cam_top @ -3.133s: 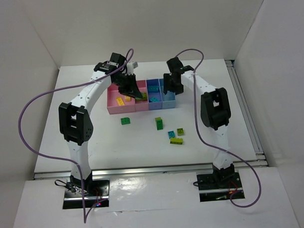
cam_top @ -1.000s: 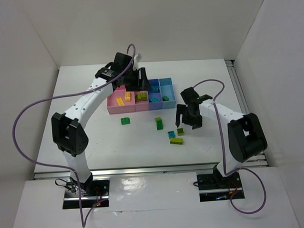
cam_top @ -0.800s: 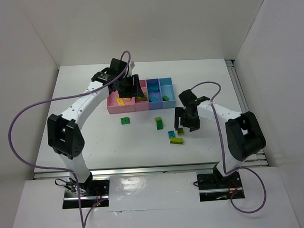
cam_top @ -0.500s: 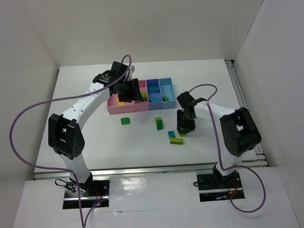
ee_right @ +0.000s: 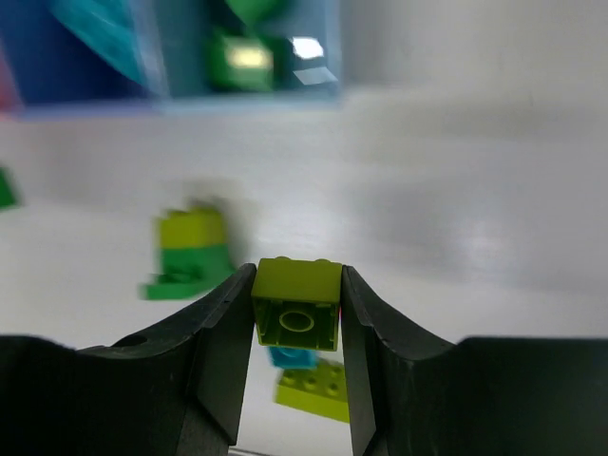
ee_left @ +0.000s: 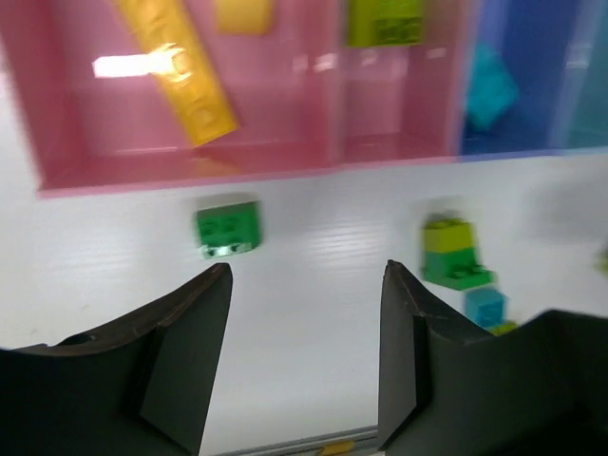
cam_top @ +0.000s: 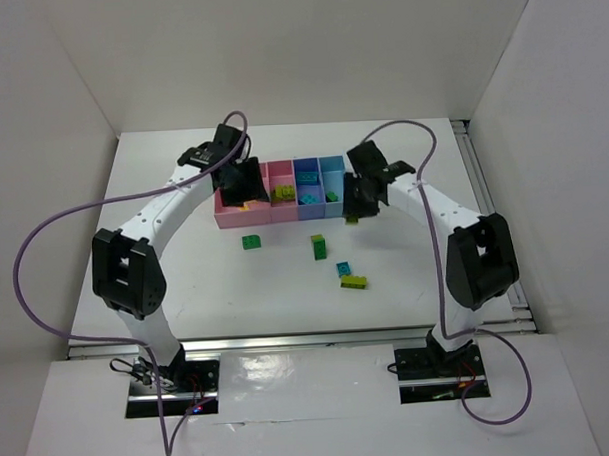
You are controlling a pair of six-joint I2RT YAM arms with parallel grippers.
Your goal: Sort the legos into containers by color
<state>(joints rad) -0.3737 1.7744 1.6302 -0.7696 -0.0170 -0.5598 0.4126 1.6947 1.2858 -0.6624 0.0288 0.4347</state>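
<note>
Now my right gripper [ee_right: 296, 285] pinches a lime brick [ee_right: 297, 313], the pink bin [cam_top: 284, 214] of lime bricks [cam_top: 282, 193] lies ahead and left of its jaws, and my left gripper [ee_left: 306, 285] hangs spread.

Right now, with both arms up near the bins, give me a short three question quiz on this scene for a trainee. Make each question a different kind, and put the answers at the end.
1. True or false: the left tool is clamped on something.
2. Multiple choice: the brick held in the right tool is A cyan, B lime, C yellow.
3. Short answer: in the left wrist view, what colour is the bin that holds the long yellow brick?
Key: 1 false, it is open and empty. 2 B. 3 pink.
</note>
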